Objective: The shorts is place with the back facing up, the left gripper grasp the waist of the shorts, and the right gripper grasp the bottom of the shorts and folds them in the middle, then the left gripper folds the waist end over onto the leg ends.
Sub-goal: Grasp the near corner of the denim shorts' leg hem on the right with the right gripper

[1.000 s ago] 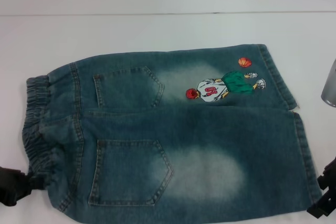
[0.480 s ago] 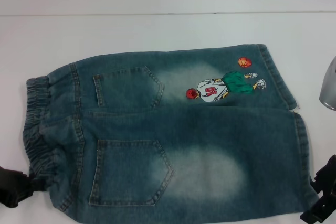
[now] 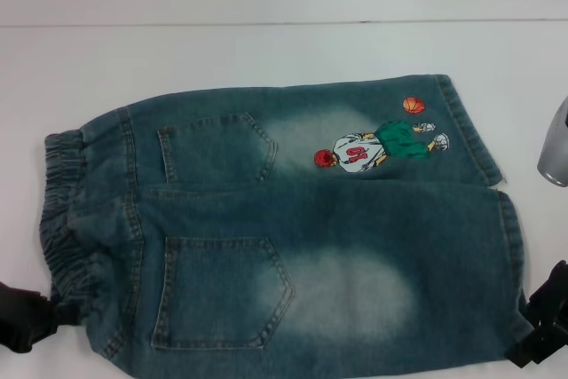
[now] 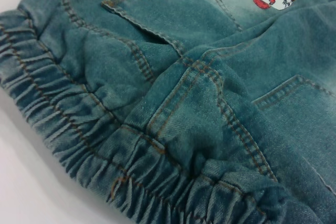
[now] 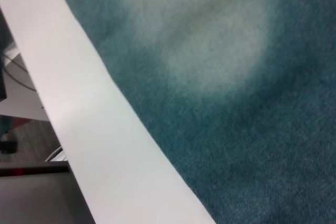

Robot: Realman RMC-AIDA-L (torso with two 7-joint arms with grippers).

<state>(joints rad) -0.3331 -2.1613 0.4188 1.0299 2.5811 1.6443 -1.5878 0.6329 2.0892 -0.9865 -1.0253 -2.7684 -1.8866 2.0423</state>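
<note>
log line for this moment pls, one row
stage: pre-fold | shorts: flat, back up, waist to robot's left | left gripper: at near waist corner | right gripper: at near leg hem | table: white

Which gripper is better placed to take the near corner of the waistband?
Left. The left gripper sits beside the waistband of the shorts; the right gripper is at the leg hem.
</note>
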